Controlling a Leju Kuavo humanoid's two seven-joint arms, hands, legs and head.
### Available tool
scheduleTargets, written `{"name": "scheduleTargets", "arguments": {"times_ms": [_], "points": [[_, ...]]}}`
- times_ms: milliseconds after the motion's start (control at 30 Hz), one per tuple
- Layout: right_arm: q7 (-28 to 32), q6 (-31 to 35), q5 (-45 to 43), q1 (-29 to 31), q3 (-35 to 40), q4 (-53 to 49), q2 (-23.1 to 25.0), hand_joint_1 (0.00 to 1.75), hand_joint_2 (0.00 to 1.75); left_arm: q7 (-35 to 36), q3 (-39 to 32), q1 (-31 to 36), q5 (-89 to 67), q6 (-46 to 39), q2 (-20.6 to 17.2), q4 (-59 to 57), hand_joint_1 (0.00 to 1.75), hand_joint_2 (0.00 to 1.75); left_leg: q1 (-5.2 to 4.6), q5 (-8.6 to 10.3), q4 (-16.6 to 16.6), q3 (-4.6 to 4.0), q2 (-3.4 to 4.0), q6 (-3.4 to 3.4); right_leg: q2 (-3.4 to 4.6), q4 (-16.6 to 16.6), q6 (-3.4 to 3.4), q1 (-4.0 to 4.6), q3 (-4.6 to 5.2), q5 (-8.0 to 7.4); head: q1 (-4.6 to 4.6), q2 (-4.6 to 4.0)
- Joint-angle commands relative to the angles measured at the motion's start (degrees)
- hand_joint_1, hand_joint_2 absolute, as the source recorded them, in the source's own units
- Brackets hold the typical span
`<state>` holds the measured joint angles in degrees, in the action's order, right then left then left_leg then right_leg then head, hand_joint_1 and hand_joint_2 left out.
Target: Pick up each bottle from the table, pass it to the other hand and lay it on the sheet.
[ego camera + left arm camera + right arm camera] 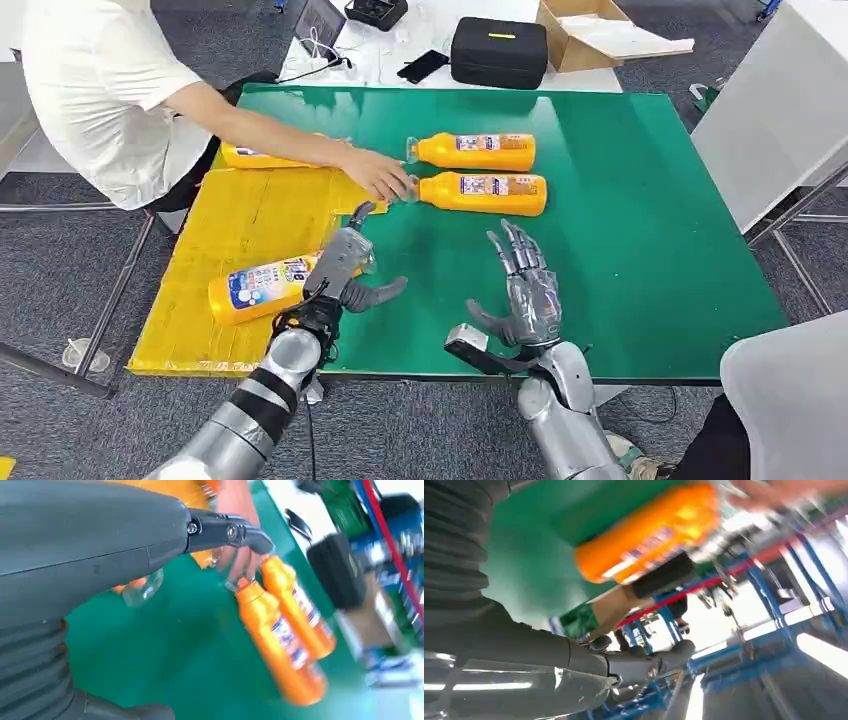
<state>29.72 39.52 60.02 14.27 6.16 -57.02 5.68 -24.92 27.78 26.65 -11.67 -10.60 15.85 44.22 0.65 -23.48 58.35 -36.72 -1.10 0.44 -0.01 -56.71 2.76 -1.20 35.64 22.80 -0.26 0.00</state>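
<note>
Hands above green tabletop [640,250] beside yellow sheet [250,220], orange plastic bottles lying about.
Open green surface lies before the right hand [522,285], which hovers with fingers spread, holding nothing. Two orange bottles lie side by side farther back, nearer bottle [483,192] and far bottle [475,150]; a person's hand [378,175] reaches to their caps. The left hand [345,272], fingers apart, hovers at the sheet's edge by a third bottle [262,287]; a fourth bottle [255,156] lies at the sheet's far end.

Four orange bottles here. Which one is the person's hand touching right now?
The nearer of the two bottles lying side by side on the green table; the person's hand is at its cap. The other bottles lie untouched.
</note>
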Motion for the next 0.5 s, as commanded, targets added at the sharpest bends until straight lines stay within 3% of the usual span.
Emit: {"name": "scheduleTargets", "arguments": {"times_ms": [33, 133, 167, 300, 500], "points": [[-0.9, 0.5, -1.0, 4.3, -3.8, 10.4, -1.6, 0.0, 1.75, 0.5, -1.3, -1.5, 0.7, -1.0, 1.7, 2.1, 0.0, 1.75, 0.01, -0.05, 0.0, 0.13, 0.05, 0.02, 0.02, 0.0, -0.07, 0.03, -0.16, 0.02, 0.02, 0.02], [-0.9, 0.5, -1.0, 4.3, -3.8, 10.4, -1.6, 0.0, 1.75, 0.5, -1.3, -1.5, 0.7, -1.0, 1.7, 2.1, 0.0, 1.75, 0.03, -0.06, 0.0, 0.12, 0.12, 0.0, 0.09, 0.0, -0.09, 0.05, -0.12, 0.01, 0.02, 0.0], [-4.6, 0.5, 3.0, 4.8, -2.2, 11.8, -2.6, 0.0, 1.75, 0.2, -0.9, -1.8, 1.6, -1.9, 1.9, 2.7, 0.0, 1.75, 0.03, -0.11, 0.0, 0.28, 0.15, 0.0, 0.09, 0.0, -0.15, 0.07, -0.26, 0.06, 0.02, 0.0], [-8.2, 0.5, 2.0, 7.0, 1.7, 16.0, -5.8, 0.0, 1.75, 0.7, 1.6, -5.3, 9.2, -4.3, 3.4, 6.8, 0.0, 1.75, 0.03, -0.09, 0.0, 0.22, 0.14, 0.03, 0.09, 0.1, -0.08, 0.06, -0.2, 0.03, 0.0, 0.0], [-10.5, -2.1, -0.9, 7.0, 5.7, 15.2, -7.3, 0.0, 1.75, 1.9, 6.5, -6.0, 12.6, -7.0, 1.2, 9.8, 0.0, 1.75, 0.02, -0.13, 0.0, 0.24, 0.2, 0.03, 0.13, 0.0, -0.1, 0.04, -0.23, 0.05, 0.0, 0.0]]}}
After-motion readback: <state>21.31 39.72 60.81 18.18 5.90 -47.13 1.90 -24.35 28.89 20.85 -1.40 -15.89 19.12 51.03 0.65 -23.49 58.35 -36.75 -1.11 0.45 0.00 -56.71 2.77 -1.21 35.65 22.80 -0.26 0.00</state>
